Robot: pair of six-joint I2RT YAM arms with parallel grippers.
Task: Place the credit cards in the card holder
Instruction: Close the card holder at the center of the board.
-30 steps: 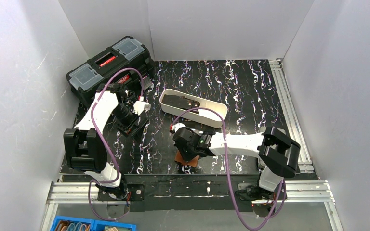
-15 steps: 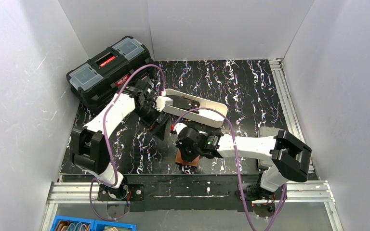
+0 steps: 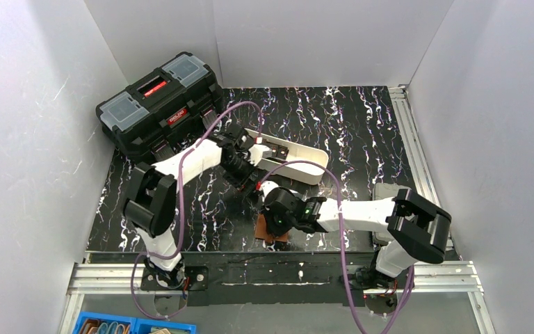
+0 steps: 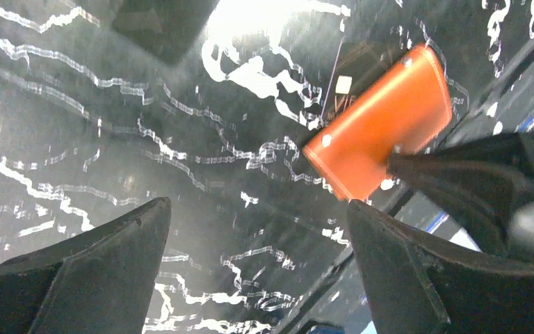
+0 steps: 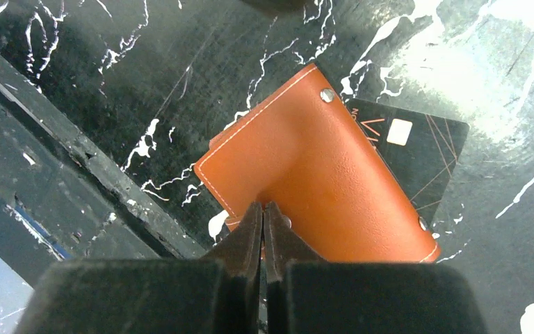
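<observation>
The brown card holder [image 5: 320,167] lies closed on the black marbled table, near the front edge. A dark credit card [image 5: 421,149] with a white chip lies flat beneath it, sticking out on one side. My right gripper [image 5: 263,209] is shut, its tips against the holder's near edge by the snap tab. From above, the right gripper [image 3: 270,224] covers most of the card holder [image 3: 270,235]. My left gripper [image 3: 252,186] hangs open just behind it. Between the left fingers [image 4: 90,271] I see only bare table, with the card holder [image 4: 382,132] beyond them. A black device lies in the white tray.
The long white tray [image 3: 299,174] stands just behind both grippers. A big black toolbox [image 3: 160,104] sits at the back left. A metal rail [image 3: 271,275] runs along the front edge, with a blue bin [image 3: 111,325] below it. White walls close in three sides.
My left arm has swung right from beside the toolbox to the middle, its gripper still open. The right gripper has stayed shut at the card holder, shifting only slightly.
</observation>
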